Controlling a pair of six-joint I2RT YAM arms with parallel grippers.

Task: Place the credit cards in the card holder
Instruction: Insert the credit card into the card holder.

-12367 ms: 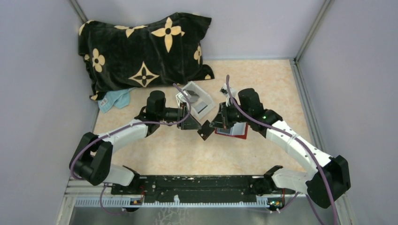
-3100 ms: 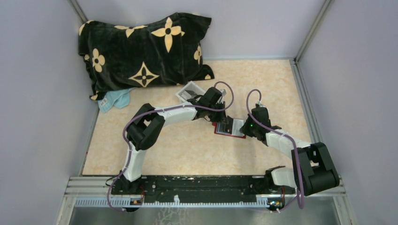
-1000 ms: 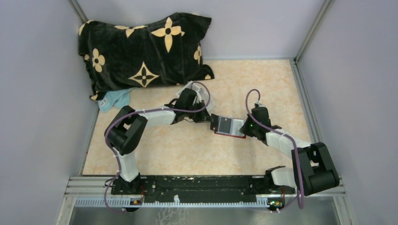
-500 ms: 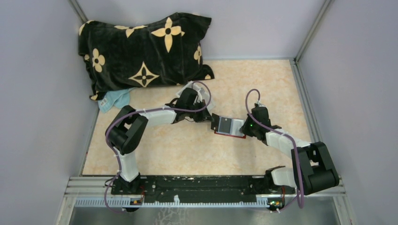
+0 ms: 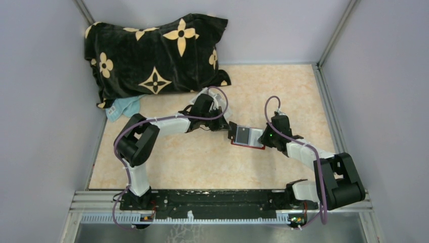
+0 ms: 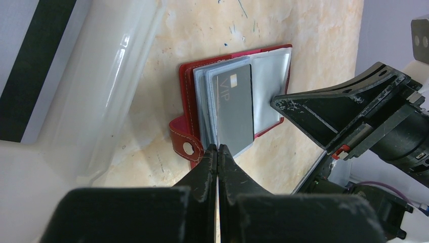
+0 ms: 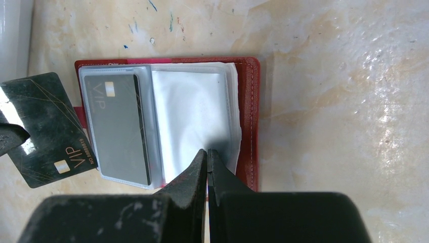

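From above, my left gripper [image 5: 226,126] reaches out over the middle of the speckled tan table [image 5: 202,167]. Its fingers are pressed tight on a thin black card with gold letters [image 5: 232,129]. The flat red card holder with clear plastic pockets [image 5: 248,145] lies open just to the right of that card. My right gripper [image 5: 261,136] comes at the holder from the other side, with its fingers pressed together and nothing between them. Both are close, but only the left one has a card. A big black pillow with tan flowers [image 5: 152,55] and a blue cloth [image 5: 124,107] sit at the back by the grey walls, well apart from the work.

From my left wrist, I look down my shut fingers. The black card is edge-on here, so I can hardly see it. The holder lies straight ahead, and its pockets run the long way, away from me. A dark grey card [image 6: 233,109] sits in one pocket. A white plastic tray [image 6: 116,76] is near on the left.

From my right wrist, my shut fingertips press on the empty clear pocket. I think this keeps the holder still. The black card hangs at the holder's left edge, with one corner just over it. Its long side almost lines up with the pockets but tilts a little. I think it must be turned straight and then slid to the right.
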